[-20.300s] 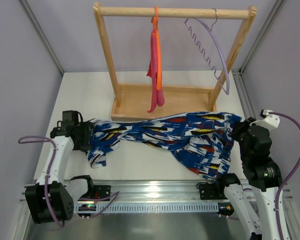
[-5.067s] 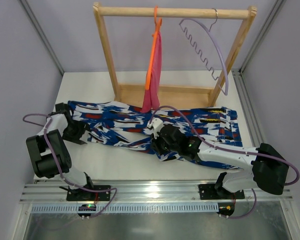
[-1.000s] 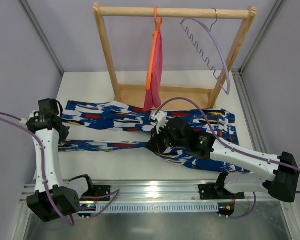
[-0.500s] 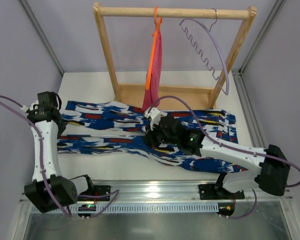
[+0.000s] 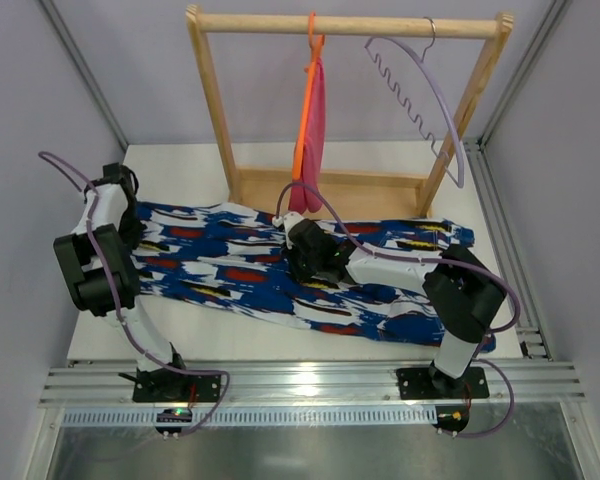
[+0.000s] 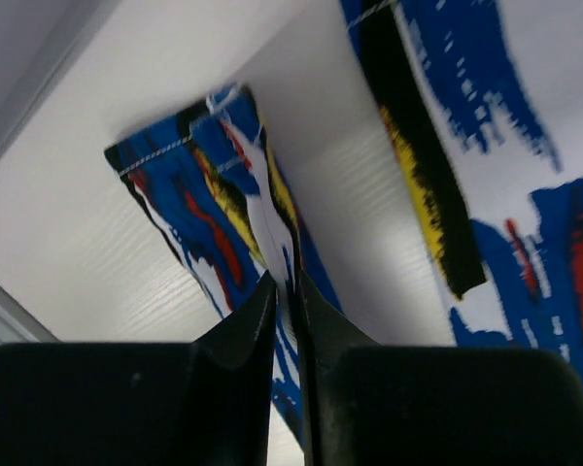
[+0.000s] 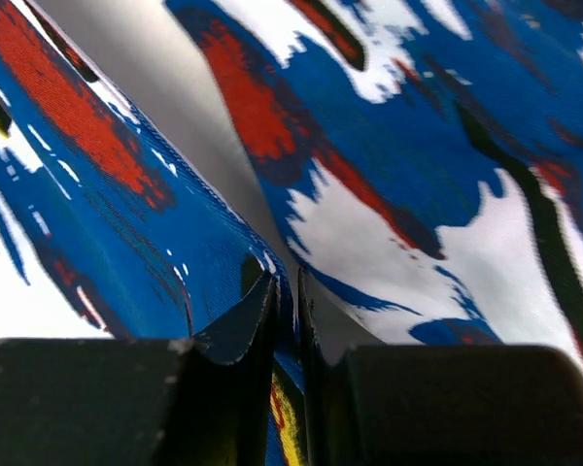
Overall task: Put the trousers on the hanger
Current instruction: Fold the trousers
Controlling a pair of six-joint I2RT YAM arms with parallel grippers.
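The trousers (image 5: 240, 270), a blue, white, red and black print, lie spread across the table from far left to near right. My left gripper (image 5: 130, 223) is at their left end. In the left wrist view it (image 6: 284, 282) is shut on a thin fold of leg cloth (image 6: 223, 209). My right gripper (image 5: 300, 260) sits on the middle of the trousers, just in front of the rack. In the right wrist view it (image 7: 285, 277) pinches a ridge of blue cloth (image 7: 204, 243). The lilac hanger (image 5: 440, 103) hangs bare by its hook at the right end of the rail.
A wooden rack (image 5: 212, 110) stands at the back, its base tray (image 5: 360, 192) just behind the trousers. An orange hanger with pink cloth (image 5: 312, 130) hangs from the rail's middle. Grey walls close in left and right; a metal rail (image 5: 300, 382) runs along the near edge.
My left gripper has swung further left and the right one toward the rack, both carrying cloth. The near leg now lies beside the far leg.
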